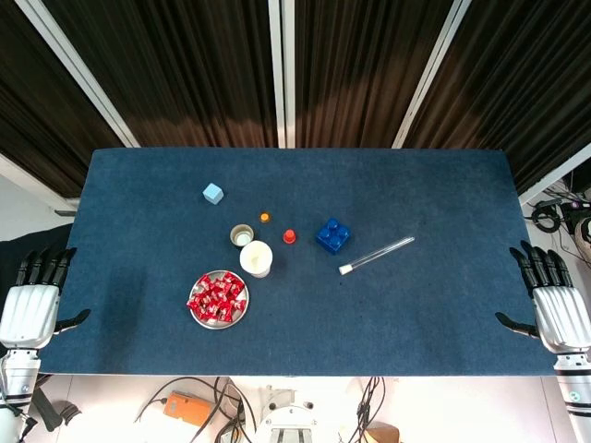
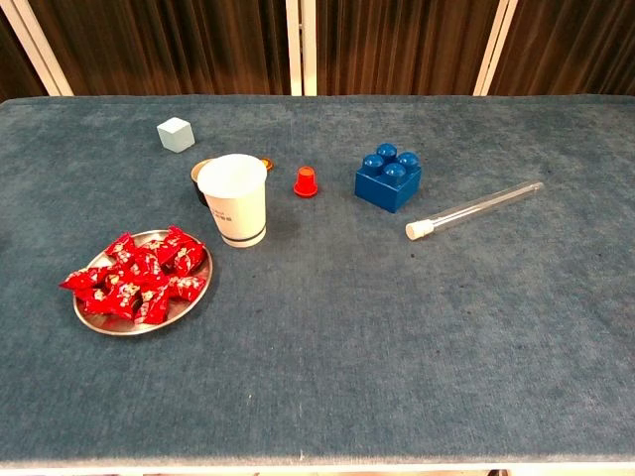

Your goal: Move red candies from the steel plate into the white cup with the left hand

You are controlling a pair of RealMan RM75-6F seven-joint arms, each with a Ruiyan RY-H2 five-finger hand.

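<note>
left hand (image 1: 30, 309) flat — fingers spread

A blue-covered table (image 2: 397, 337) filled most of the frame. On it, left of centre, sat a steel plate (image 2: 91, 317) of red candies (image 2: 139, 276), with a white cup (image 2: 235, 198) just above it. Further up lay a pale cube (image 2: 176, 134), a red cap (image 2: 306, 181), a blue brick (image 2: 388, 178) and a clear tube (image 2: 476, 209).
</note>
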